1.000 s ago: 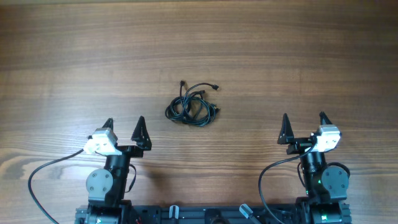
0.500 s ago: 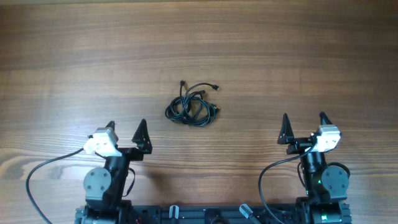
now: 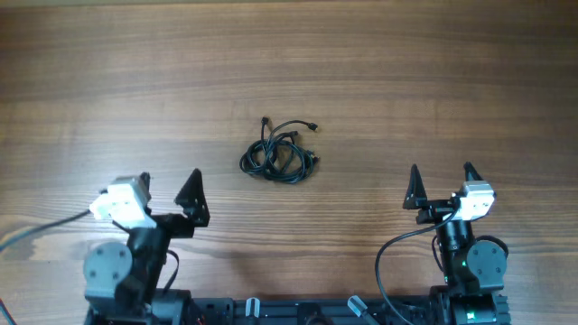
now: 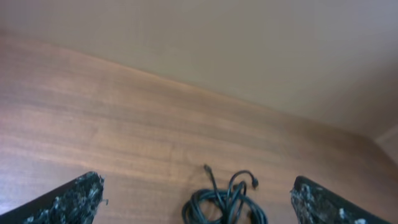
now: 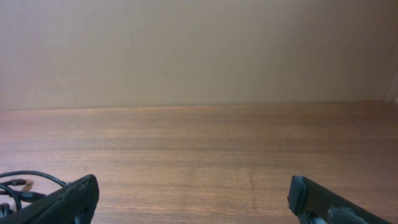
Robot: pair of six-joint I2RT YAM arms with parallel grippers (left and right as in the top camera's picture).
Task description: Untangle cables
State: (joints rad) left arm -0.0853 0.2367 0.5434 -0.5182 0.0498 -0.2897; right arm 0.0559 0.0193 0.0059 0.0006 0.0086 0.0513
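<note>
The cables (image 3: 278, 153) lie bunched in a small black knot near the middle of the wooden table, with short plug ends sticking out at the top. My left gripper (image 3: 168, 183) is open and empty, near the front left, apart from the knot. In the left wrist view the cables (image 4: 224, 199) lie ahead between my open left fingers (image 4: 199, 202). My right gripper (image 3: 441, 177) is open and empty at the front right. In the right wrist view the right gripper (image 5: 193, 199) is spread wide and a bit of the cables (image 5: 18, 186) shows at the far left.
The wooden table (image 3: 433, 81) stretches around the knot. Thick black robot wires (image 3: 388, 262) loop by the arm bases at the front edge. A plain wall (image 5: 199, 50) stands behind the table's far edge.
My left arm has swung to the left and its gripper has turned a little. The right arm and the cables have not moved.
</note>
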